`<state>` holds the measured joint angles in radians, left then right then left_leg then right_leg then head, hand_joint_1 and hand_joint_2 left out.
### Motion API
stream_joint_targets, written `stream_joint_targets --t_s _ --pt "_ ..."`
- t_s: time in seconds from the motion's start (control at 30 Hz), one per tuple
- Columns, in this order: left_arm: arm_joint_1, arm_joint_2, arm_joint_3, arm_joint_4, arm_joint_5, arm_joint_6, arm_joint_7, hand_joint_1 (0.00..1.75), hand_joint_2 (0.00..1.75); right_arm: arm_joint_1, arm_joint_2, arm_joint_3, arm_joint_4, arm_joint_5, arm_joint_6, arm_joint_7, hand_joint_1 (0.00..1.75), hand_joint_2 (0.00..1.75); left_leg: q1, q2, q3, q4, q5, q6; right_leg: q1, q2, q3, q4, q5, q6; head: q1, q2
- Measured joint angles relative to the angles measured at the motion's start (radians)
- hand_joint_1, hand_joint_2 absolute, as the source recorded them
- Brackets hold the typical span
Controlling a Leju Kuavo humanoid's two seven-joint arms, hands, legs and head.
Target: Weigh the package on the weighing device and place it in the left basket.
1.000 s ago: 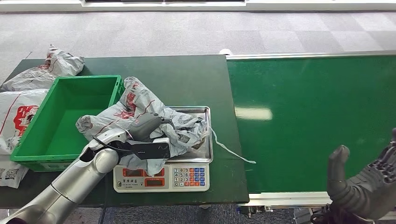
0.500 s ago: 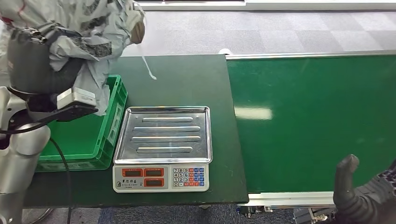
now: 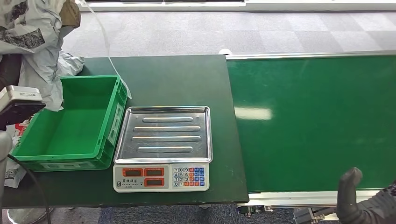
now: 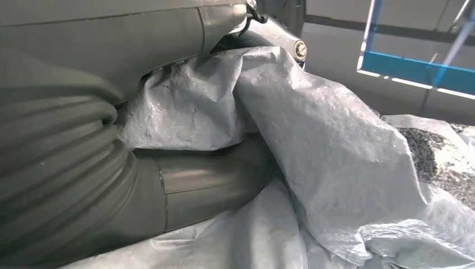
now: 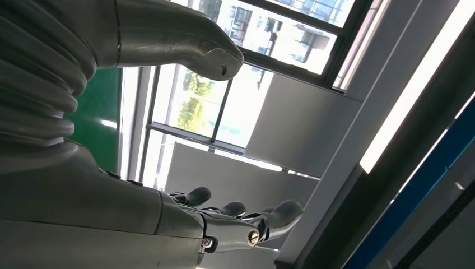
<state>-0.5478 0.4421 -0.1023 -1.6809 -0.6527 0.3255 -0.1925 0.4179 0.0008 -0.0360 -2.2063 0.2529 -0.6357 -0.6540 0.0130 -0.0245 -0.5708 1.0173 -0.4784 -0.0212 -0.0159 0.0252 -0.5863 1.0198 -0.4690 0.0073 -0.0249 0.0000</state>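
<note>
My left hand point(image 4: 185, 185) grips a crumpled grey plastic package point(image 3: 32, 37), raised high at the head view's top left, above the far left side of the green basket point(image 3: 114, 100). In the left wrist view the grey wrapping point(image 4: 336, 145) folds around the thumb and fingers. A thin strip point(image 3: 112, 65) hangs from the package over the basket's far corner. The scale point(image 3: 161, 177) stands beside the basket with its steel tray point(image 3: 163, 135) bare. My right hand point(image 3: 362, 205) is low at the bottom right, fingers apart and holding nothing point(image 5: 235, 216).
More grey packages point(image 3: 70, 63) lie behind and left of the basket on the dark green table point(image 3: 187, 79). The green conveyor belt point(image 3: 317, 116) adjoins the table on the right. Grey carpet lies beyond.
The left hand lifted the package off the scale tray, then carried it further left and up over the basket. The right hand shifted only slightly at the bottom right.
</note>
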Motion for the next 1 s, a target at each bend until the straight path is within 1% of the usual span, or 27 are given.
stream_joint_targets --t_s 0.2,0.33,0.43,0.53,0.9,0.93,1.0 --pt "0.040 0.000 0.030 0.043 -0.034 -0.006 0.021 1.75 1.75 0.005 0.000 0.000 -0.014 0.008 -0.003 0.011 0.00 1.75 0.000 0.000 0.000 0.000 0.000 0.000 0.000 0.000 0.000 0.000 0.000 0.000 0.000 0.000" --pt "0.059 -0.001 0.049 0.116 -0.095 -0.001 0.030 1.75 1.75 0.007 0.000 0.000 -0.020 0.008 -0.003 0.012 0.00 1.75 0.000 0.000 0.000 0.000 0.000 0.000 0.000 0.000 -0.001 0.000 0.000 0.000 0.000 0.000" --pt "0.062 -0.001 0.062 0.193 -0.140 0.012 0.032 1.75 1.75 0.008 -0.001 0.000 -0.023 0.000 -0.002 0.012 0.00 1.75 0.000 0.000 0.000 0.000 0.000 0.000 0.000 0.000 -0.001 0.000 0.000 0.000 0.000 0.000" --pt "0.063 -0.002 0.072 0.244 -0.150 0.017 0.031 1.75 1.75 0.008 -0.002 0.000 -0.028 -0.002 -0.001 0.013 0.00 1.75 0.000 0.000 0.000 0.000 0.000 0.000 0.000 0.000 -0.001 0.000 0.000 0.000 0.000 0.000" --pt "0.063 -0.003 0.080 0.318 -0.162 0.014 0.045 1.75 1.75 0.008 -0.002 0.000 -0.029 0.000 0.001 0.011 0.00 1.75 0.000 0.000 0.000 0.000 0.000 0.000 0.000 0.000 -0.001 0.000 0.000 0.000 0.000 0.000" --pt "0.063 -0.004 0.081 0.329 -0.166 0.014 0.045 1.47 1.75 0.009 -0.002 0.000 -0.029 0.000 0.002 0.011 0.00 1.75 0.000 0.000 0.000 0.000 0.000 0.000 0.000 0.000 -0.001 0.000 0.000 0.000 0.000 0.000" --pt "0.063 -0.007 0.085 0.353 -0.173 0.014 0.041 0.60 1.75 0.009 -0.002 0.000 -0.030 0.004 0.006 0.011 0.00 1.75 0.000 0.000 0.000 0.000 0.000 0.000 0.000 0.000 -0.001 0.000 0.000 0.000 0.000 0.000"
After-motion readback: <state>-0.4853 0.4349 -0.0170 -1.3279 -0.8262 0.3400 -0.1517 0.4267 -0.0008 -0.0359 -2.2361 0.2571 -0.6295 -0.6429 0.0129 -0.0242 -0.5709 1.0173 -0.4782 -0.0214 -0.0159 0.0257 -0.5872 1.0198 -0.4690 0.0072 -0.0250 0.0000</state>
